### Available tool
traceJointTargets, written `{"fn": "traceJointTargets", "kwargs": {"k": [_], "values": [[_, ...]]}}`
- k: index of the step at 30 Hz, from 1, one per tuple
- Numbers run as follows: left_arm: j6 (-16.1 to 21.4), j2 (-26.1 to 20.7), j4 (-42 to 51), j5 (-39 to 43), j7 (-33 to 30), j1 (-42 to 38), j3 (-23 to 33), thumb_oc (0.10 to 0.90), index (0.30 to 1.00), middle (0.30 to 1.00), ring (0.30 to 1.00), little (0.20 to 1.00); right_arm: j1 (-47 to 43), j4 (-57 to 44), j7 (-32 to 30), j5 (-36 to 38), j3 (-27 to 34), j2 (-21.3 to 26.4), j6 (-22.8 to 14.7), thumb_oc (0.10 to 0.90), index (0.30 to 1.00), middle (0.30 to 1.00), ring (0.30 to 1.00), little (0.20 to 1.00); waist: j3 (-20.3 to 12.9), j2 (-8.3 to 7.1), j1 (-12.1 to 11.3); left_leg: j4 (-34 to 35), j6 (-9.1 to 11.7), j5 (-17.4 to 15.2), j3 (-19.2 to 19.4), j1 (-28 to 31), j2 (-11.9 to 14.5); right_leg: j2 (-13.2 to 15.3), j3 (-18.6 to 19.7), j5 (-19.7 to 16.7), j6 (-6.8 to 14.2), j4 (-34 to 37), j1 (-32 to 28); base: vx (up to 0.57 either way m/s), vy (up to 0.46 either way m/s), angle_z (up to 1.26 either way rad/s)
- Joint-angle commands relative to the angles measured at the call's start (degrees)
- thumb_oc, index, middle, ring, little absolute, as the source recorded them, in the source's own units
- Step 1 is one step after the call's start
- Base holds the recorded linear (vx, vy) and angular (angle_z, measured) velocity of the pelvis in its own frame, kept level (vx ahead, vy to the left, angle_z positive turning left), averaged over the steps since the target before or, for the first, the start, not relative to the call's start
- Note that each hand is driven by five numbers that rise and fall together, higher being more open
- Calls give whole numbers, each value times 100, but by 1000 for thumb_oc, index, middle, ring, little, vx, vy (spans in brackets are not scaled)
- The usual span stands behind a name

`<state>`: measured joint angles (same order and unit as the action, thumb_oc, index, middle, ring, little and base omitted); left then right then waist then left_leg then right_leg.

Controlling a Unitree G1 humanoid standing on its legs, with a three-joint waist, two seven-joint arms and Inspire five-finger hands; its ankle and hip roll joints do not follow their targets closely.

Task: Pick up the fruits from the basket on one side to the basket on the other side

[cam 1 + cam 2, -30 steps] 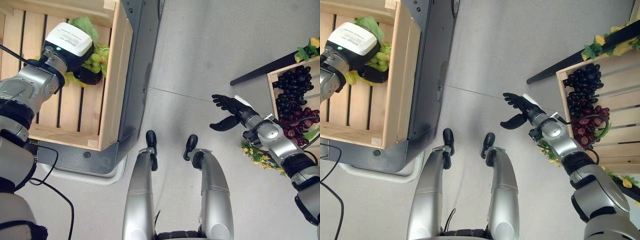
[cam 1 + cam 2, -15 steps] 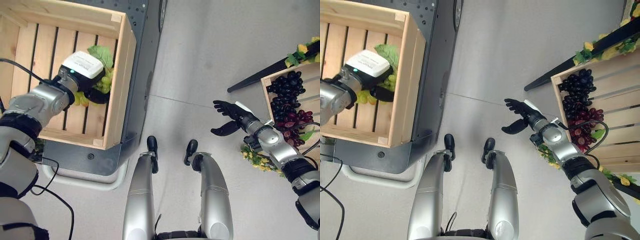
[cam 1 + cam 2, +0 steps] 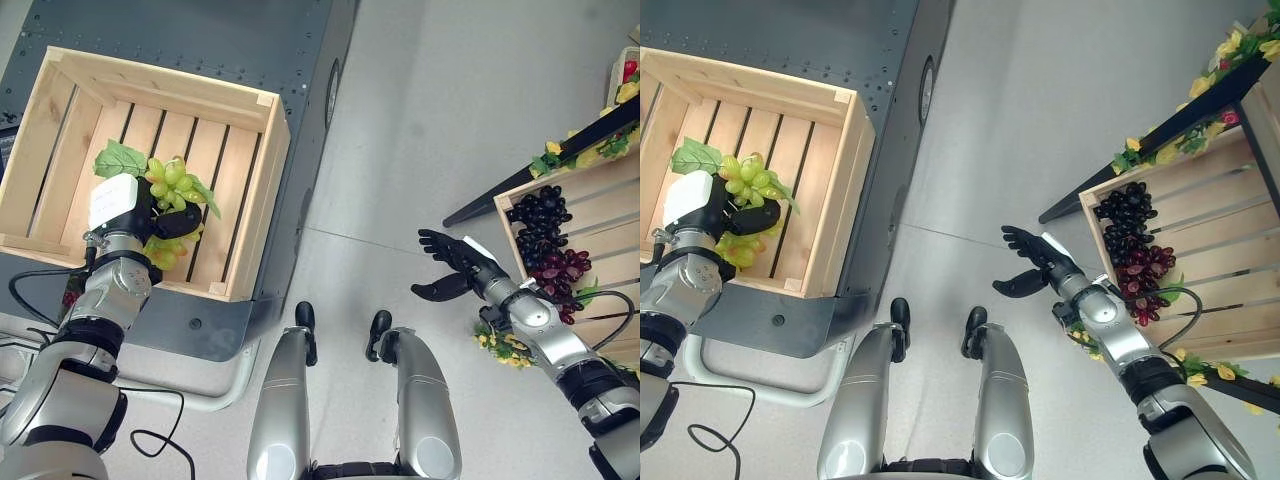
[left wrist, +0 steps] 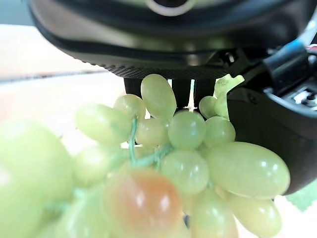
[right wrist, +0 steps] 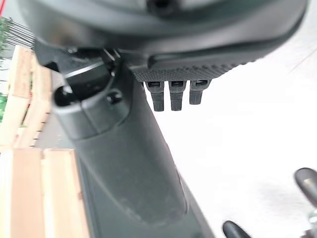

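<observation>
A bunch of green grapes (image 3: 168,180) with leaves is in my left hand (image 3: 130,215), whose fingers curl round it inside the light wooden crate (image 3: 268,190) on my left. The left wrist view shows the grapes (image 4: 188,163) right against the palm. The hand sits near the crate's front wall, above the slatted floor. My right hand (image 3: 455,262) hovers open and empty over the grey floor, just left of the right wooden crate (image 3: 600,215). That crate holds dark grapes (image 3: 535,215) and red grapes (image 3: 565,268).
The left crate rests on a dark metal platform (image 3: 300,60). A black bar (image 3: 540,165) with yellow flowers and leaves runs along the right crate's far side. More yellow flowers (image 3: 505,350) hang below my right forearm. Grey floor lies between the crates.
The camera has shifted, bringing the whole left crate into view. My left hand has carried the green grapes from the crate's right side toward its front middle. The right hand stays open.
</observation>
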<state>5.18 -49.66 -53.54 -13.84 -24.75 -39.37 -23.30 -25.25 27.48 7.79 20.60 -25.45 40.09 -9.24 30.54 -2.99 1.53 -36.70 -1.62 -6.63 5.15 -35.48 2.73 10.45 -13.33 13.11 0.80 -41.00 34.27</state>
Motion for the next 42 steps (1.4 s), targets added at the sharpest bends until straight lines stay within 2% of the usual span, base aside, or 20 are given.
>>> {"fn": "traceJointTargets", "kwargs": {"k": [1, 3, 5, 8, 9, 10, 12, 14, 17, 22, 25, 30, 32, 38, 42], "values": [[105, -201, 701, 521, -1089, 140, 925, 400, 300, 300, 300, 300, 136, -902, 7, 41, 695, 27, -394, 800, 900, 900, 900, 900, -75, 121, -80, 260, -27, -608, 186, 1024, -250, -84, 188, -110, 48, 392, -764, 18, -75, -5], [438, 4, 1118, 1125, -1224, 499, 1396, 400, 300, 300, 300, 300, 449, -1122, -20, -188, 783, -74, -298, 800, 900, 900, 900, 900, -75, 133, -105, 380, -32, -578, 127, 1212, -299, -96, 175, -97, 52, 430, -921, 11, -101, -1], [594, 106, 1381, 1384, -1147, 657, 1644, 400, 300, 300, 300, 300, 583, -1206, 95, -246, 815, -97, -148, 800, 900, 900, 900, 900, -75, 138, -126, 542, -29, -531, 93, 1387, -314, -102, 158, -108, 60, 536, -1071, -1, -89, 7], [754, 191, 1781, 1740, -1061, 799, 1845, 400, 300, 300, 300, 300, 672, -1356, 313, -263, 801, -80, -46, 800, 900, 900, 900, 900, -143, 150, -154, 874, 5, -410, 43, 1679, -331, -127, 112, -162, 84, 818, -1354, -6, -108, 5], [856, 215, 1893, 1815, -982, 823, 1898, 400, 300, 300, 300, 300, 631, -1418, 342, -344, 764, -80, 111, 800, 900, 900, 900, 900, -213, 148, -160, 1034, 35, -353, 26, 1820, -339, -163, 90, -183, 90, 987, -1509, -5, -106, 4], [852, 208, 1920, 1807, -974, 821, 1899, 400, 300, 300, 300, 300, 620, -1426, 347, -352, 754, -69, 153, 800, 900, 900, 900, 900, -247, 150, -157, 1076, 41, -329, 26, 1835, -333, -165, 81, -198, 88, 1027, -1524, 0, -103, 7], [886, 129, 2098, 1758, -925, 787, 1897, 400, 300, 300, 300, 300, 586, -1531, 292, -340, 702, 5, 495, 800, 900, 900, 900, 900, -395, 165, -134, 1390, 99, -216, 0, 2115, -324, -220, 65, -233, 84, 1338, -1816, 9, -92, 0], [883, 76, 2171, 1773, -917, 777, 1880, 400, 300, 300, 300, 300, 601, -1566, 289, -315, 694, 23, 566, 800, 900, 900, 900, 900, -454, 178, -119, 1495, 122, -183, -6, 2205, -318, -235, 59, -238, 83, 1436, -1915, 17, -68, -4], [904, -91, 2511, 1916, -659, 862, 1895, 400, 300, 300, 300, 300, 779, -1730, 640, -134, 734, 36, 806, 800, 900, 900, 900, 900, -736, 244, -73, 2009, 203, -30, -57, 2681, -336, -293, 49, -328, 83, 2008, -2459, 45, -80, -4], [1048, -94, 2772, 2121, -258, 915, 1891, 400, 300, 300, 300, 300, 848, -1854, 926, -34, 688, 11, 854, 800, 900, 900, 900, 900, -1168, 304, -47, 2586, 300, 100, -69, 3210, -346, -391, 25, -499, 91, 2783, -3127, 65, -69, 0], [1172, -99, 2828, 2195, -63, 834, 1835, 400, 300, 300, 300, 300, 829, -1878, 1133, 247, 668, 9, 939, 800, 900, 900, 900, 900, -1489, 336, -22, 2913, 347, 193, -84, 3463, -333, -452, 63, -634, 103, 3167, -3423, 34, -74, 1], [1649, 10, 3008, 2952, 520, 636, 1777, 400, 300, 300, 300, 300, 854, -1845, 1398, 1143, 704, -296, 1112, 800, 900, 900, 900, 900, -2011, 399, -17, 3475, 387, 338, -160, 3810, -325, -522, 127, -880, 157, 3767, -3804, 41, -101, 0], [1792, 103, 3045, 3186, 744, 565, 1729, 400, 300, 300, 300, 300, 813, -1812, 1415, 1312, 687, -454, 1043, 800, 900, 900, 900, 900, -2110, 415, -11, 3615, 400, 384, -169, 3886, -318, -537, 133, -947, 173, 3918, -3883, -10, -102, 5], [1786, 271, 3036, 3964, 1616, -83, 1369, 400, 300, 300, 300, 300, 227, -1814, 1182, 2197, 736, -953, 1308, 800, 900, 900, 900, 900, -2434, 509, 16, 4151, 424, 556, -186, 4097, -299, -602, 128, -1186, 258, 4450, -4088, -10, -105, 0], [1937, 319, 2936, 4501, 2101, -658, 1088, 400, 300, 300, 300, 300, -202, -1854, 1034, 2442, 643, -1223, 1361, 800, 900, 900, 900, 900, -2595, 578, 43, 4170, 420, 538, -188, 4012, -307, -607, 125, -1264, 296, 4600, -4075, -40, -71, -1]]}}
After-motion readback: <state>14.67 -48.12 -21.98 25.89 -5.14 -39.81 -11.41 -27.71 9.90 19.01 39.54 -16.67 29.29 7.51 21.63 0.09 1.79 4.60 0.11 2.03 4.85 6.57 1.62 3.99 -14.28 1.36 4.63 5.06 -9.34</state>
